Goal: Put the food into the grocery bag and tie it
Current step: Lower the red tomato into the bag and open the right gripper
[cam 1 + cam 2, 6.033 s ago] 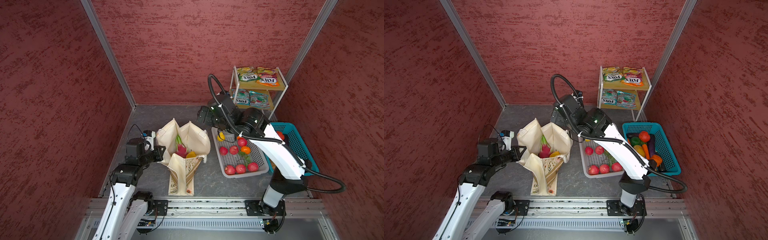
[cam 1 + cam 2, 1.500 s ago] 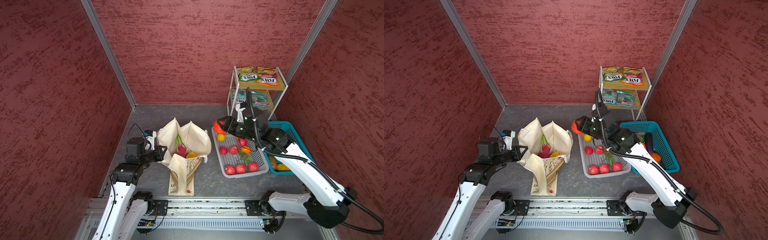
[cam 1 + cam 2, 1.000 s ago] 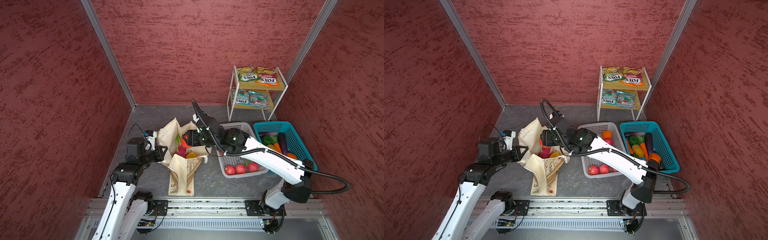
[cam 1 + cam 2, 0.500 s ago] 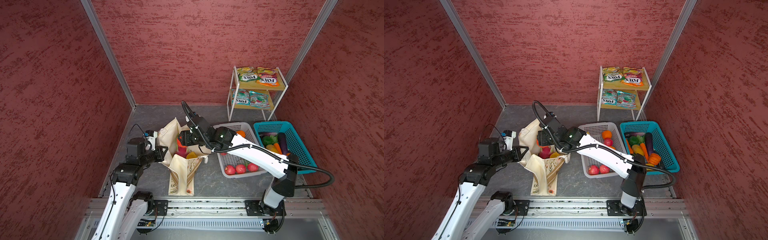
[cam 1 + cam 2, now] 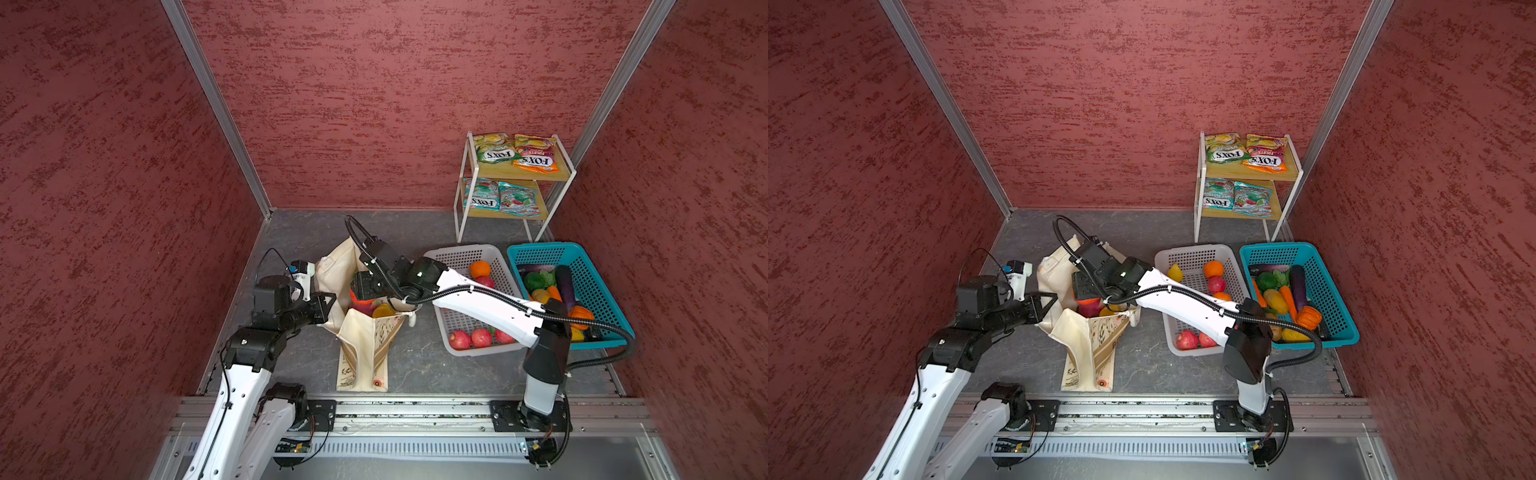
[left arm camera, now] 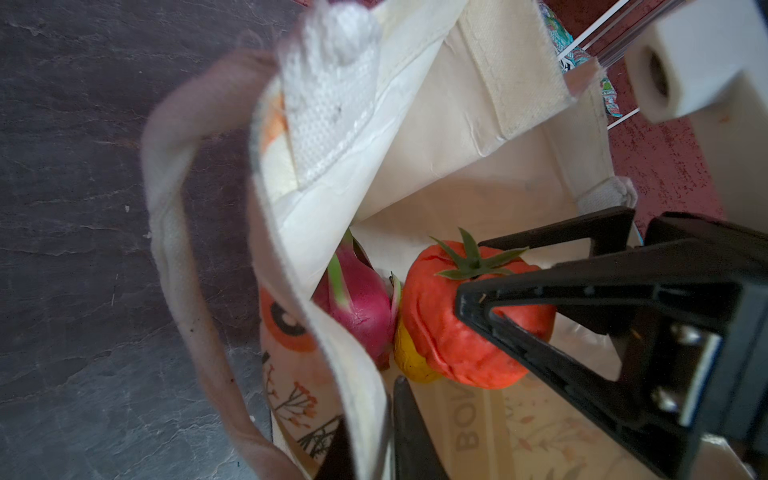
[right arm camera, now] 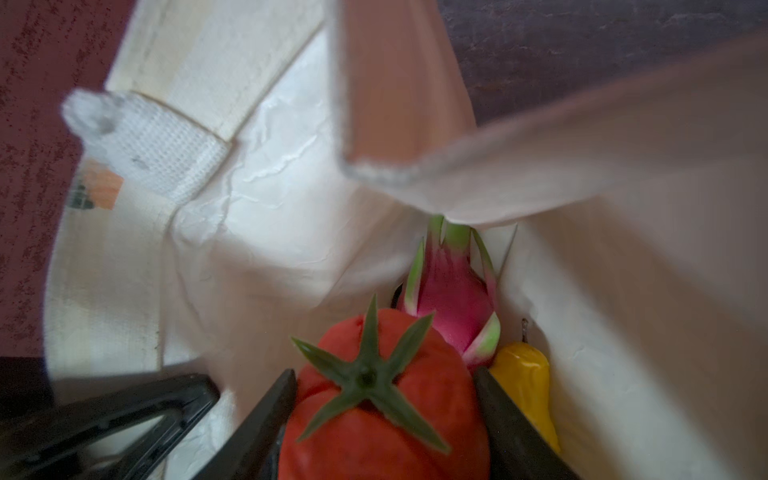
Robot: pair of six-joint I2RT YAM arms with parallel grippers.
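Mid-frame, right gripper (image 7: 384, 372) clamps tomato (image 7: 374, 440), calyx toward its wrist, over bag (image 5: 365, 357) standing upright; left gripper (image 5: 327, 300) pinches bag rim.

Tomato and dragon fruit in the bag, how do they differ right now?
The tomato is round and red with a dark green star calyx; the dragon fruit is pink, elongated, with green-tipped scales. The tomato is clamped in the right gripper; the dragon fruit lies free. The tomato is uncovered; the dragon fruit's tip hides under a cloth fold. Both are inside the grocery bag.
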